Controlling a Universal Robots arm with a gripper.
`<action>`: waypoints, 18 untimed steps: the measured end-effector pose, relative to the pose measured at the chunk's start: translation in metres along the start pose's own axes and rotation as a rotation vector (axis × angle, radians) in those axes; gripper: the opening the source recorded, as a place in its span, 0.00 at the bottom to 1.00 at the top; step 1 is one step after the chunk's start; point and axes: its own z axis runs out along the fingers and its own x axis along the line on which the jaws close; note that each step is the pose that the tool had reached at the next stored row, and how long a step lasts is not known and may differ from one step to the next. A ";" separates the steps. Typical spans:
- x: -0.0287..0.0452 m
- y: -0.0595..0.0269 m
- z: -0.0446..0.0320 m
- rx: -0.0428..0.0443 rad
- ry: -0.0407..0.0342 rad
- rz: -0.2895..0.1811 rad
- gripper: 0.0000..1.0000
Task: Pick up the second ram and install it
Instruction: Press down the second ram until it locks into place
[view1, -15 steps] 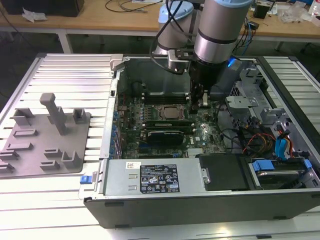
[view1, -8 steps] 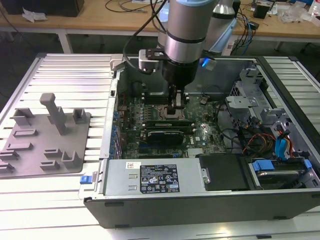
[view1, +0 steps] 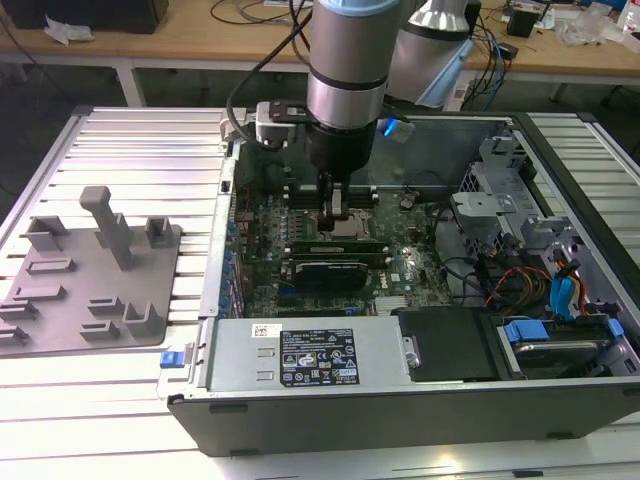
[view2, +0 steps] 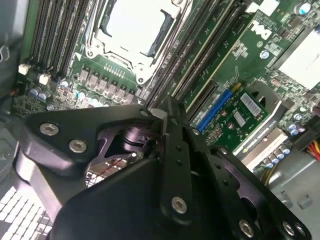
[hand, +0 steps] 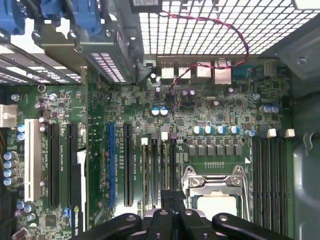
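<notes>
Hovering low inside open computer case, pincer just above memory slots beside processor socket, aligned for a straight press down. Fingers drawn close in both wrist views; cannot tell whether second ram sits between them or in a slot. Grey fixture plate on tabletop, well apart, no stick on it.
</notes>
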 end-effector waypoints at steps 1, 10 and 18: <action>0.0001 0.0014 0.0031 -0.0001 0.0001 0.000 0.08; 0.0006 0.0045 0.0240 0.0000 0.0006 0.000 0.08; 0.0007 0.0046 0.0292 0.0002 0.0005 0.000 0.08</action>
